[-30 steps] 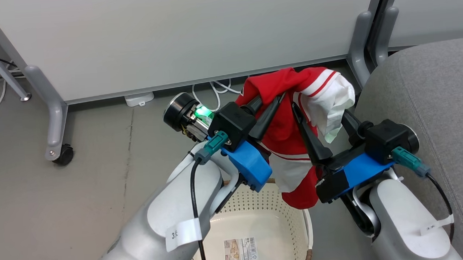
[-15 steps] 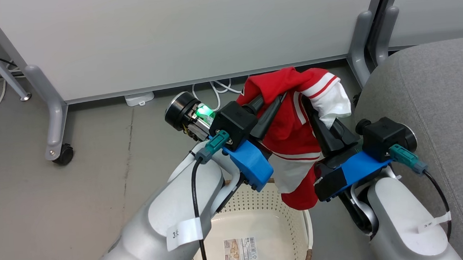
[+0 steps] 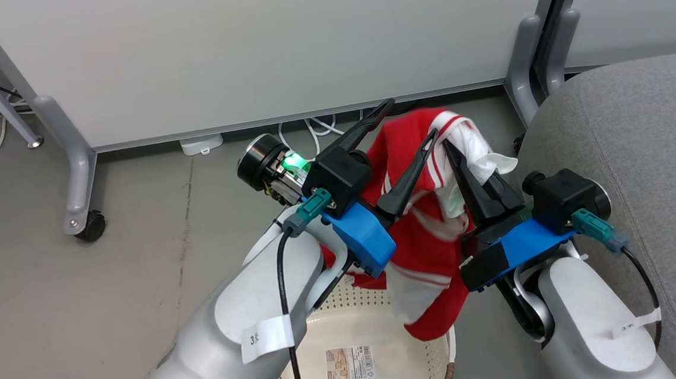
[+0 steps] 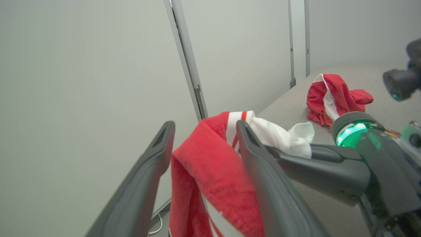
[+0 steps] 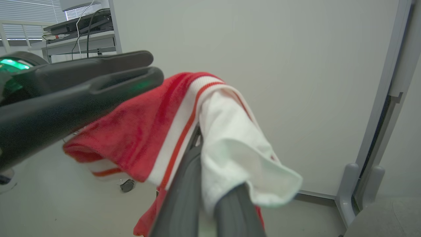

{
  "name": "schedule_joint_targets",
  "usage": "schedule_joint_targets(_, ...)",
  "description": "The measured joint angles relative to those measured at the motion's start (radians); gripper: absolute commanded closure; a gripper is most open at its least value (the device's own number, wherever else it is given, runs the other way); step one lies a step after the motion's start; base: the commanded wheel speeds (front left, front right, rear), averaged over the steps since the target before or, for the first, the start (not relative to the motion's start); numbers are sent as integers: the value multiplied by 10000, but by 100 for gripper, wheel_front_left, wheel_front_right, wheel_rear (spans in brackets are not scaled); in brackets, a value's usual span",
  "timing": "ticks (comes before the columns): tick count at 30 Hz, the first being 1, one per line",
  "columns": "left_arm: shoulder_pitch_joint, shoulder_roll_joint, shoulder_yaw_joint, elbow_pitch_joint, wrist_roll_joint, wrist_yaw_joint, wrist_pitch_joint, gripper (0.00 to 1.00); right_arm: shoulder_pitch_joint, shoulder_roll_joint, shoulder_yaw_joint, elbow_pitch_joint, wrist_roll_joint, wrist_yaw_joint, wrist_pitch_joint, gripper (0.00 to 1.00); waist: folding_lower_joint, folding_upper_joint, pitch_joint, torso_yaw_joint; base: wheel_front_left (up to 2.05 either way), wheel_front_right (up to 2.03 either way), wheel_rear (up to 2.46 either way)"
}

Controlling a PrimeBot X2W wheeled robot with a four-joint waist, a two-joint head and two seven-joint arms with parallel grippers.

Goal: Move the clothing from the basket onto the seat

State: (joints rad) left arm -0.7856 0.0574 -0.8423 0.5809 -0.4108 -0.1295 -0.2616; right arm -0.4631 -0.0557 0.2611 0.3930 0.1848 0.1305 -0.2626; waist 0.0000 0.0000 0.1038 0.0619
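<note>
With my left gripper (image 3: 410,118) spread, I pinched the clothing's (image 3: 425,249) white hem in my right gripper (image 3: 458,163), since that arm sat nearer the seat (image 3: 637,133), three o'clock from the basket (image 3: 376,306).

Office or lab: wheeled partition panels (image 3: 245,53), floor cables (image 3: 317,129), desk (image 5: 79,42), window blinds (image 5: 29,13).

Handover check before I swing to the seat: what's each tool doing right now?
Left tool: open, not gripping.
Right tool: closed on the red garment, at its white-trimmed edge.
</note>
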Motion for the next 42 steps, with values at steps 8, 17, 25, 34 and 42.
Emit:
schedule_joint_targets(8,53,-4,54,42,71,0,0,0,1,-27,-50,-86,0,0,2,100,0,0,81,-47,0,0,0)
schedule_joint_targets(17,80,12,142,54,148,0,-2,0,4,-117,-230,-215,0,0,2,100,0,0,185,-348,0,0,0)
schedule_joint_targets(25,100,44,140,46,180,0,-2,0,4,-188,-522,-387,-6,2,2,100,0,0,396,-760,0,0,0)
schedule_joint_targets(34,32,81,-52,94,238,0,-2,0,-38,-236,-938,-719,-56,2,2,100,0,0,777,-1401,0,0,0)
schedule_joint_targets(42,-193,94,-314,194,236,0,-2,0,-33,-224,-1407,-1005,-63,2,2,100,0,0,1184,-2093,0,0,0)
